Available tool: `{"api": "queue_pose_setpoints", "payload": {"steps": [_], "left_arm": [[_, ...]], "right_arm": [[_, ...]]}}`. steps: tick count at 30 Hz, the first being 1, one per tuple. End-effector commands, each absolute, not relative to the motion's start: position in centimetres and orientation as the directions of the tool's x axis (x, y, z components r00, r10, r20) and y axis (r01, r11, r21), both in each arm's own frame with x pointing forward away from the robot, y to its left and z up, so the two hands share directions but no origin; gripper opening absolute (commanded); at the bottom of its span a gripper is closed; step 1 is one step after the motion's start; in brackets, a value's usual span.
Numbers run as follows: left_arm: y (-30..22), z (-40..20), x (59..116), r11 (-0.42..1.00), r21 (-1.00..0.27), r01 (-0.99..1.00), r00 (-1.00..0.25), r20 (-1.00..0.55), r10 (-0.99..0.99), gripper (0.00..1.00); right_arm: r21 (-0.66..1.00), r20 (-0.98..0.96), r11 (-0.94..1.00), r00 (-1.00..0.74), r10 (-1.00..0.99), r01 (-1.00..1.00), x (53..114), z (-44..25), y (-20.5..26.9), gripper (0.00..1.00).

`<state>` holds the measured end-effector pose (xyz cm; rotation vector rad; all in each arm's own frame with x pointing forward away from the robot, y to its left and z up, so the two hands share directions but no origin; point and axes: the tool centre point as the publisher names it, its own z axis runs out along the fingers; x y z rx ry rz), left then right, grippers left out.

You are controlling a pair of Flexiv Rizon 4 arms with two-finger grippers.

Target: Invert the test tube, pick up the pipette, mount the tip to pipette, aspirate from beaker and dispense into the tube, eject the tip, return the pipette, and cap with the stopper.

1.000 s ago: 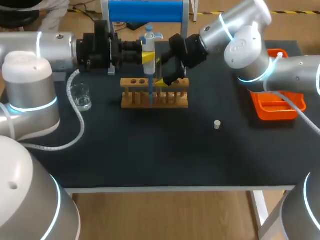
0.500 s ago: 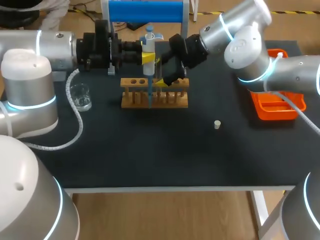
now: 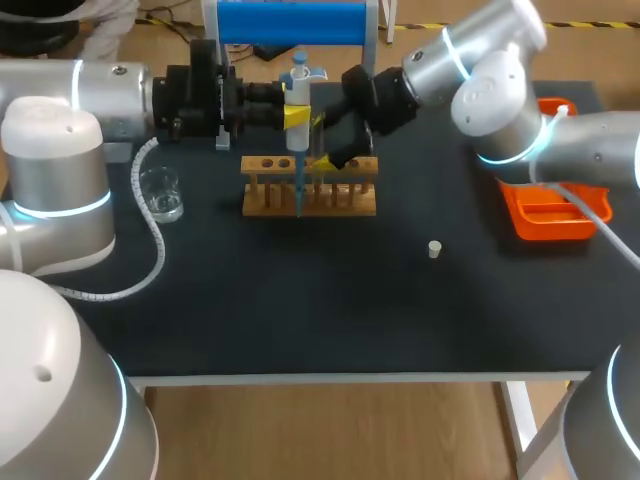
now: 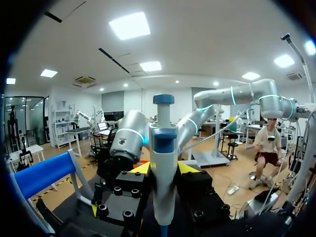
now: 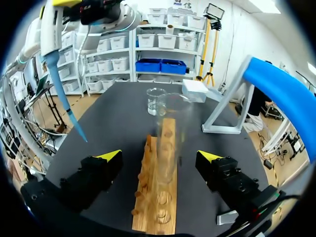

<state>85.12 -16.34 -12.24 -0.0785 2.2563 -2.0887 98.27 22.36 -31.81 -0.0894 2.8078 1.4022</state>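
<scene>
Now that the right gripper [image 5: 160,156] has eased slightly back, fingers spread, the tube [image 5: 168,129] stands upright in the rack [image 5: 159,210] between them, untouched. The left gripper [image 3: 297,116], unmoved, pinches the pipette [image 3: 298,88]; its tip [image 5: 73,122] hangs beside the rack. Dispensing likely follows. The beaker [image 3: 162,194] and the stopper [image 3: 434,249] wait well apart.

Left gripper [image 3: 297,115] clamped on pipette [image 3: 298,85]; right gripper [image 5: 161,157] fingers spread.
</scene>
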Motion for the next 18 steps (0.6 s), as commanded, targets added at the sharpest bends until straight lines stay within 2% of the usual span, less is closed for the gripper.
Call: {"api": "queue_pose_setpoints", "payload": {"steps": [1,13,18], "left_arm": [[-16.5,-12.3,85.0,0.074,-0.997,0.010,-0.996,-0.016,-0.087,0.00],[-16.5,-12.3,85.0,0.074,-0.997,0.010,-0.996,-0.016,-0.087,0.00],[-16.5,-12.3,85.0,0.074,-0.997,0.010,-0.996,-0.016,-0.087,0.00]], "right_arm": [[0.818,-0.015,0.574,-0.999,-0.032,-0.030,97.1,-30.0,19.0,1.00],[0.927,-0.061,0.368,-0.998,-0.023,-0.065,93.4,-23.9,12.1,1.00],[0.935,0.076,0.350,-0.997,-0.022,0.064,92.0,-22.8,11.3,1.00]]}}
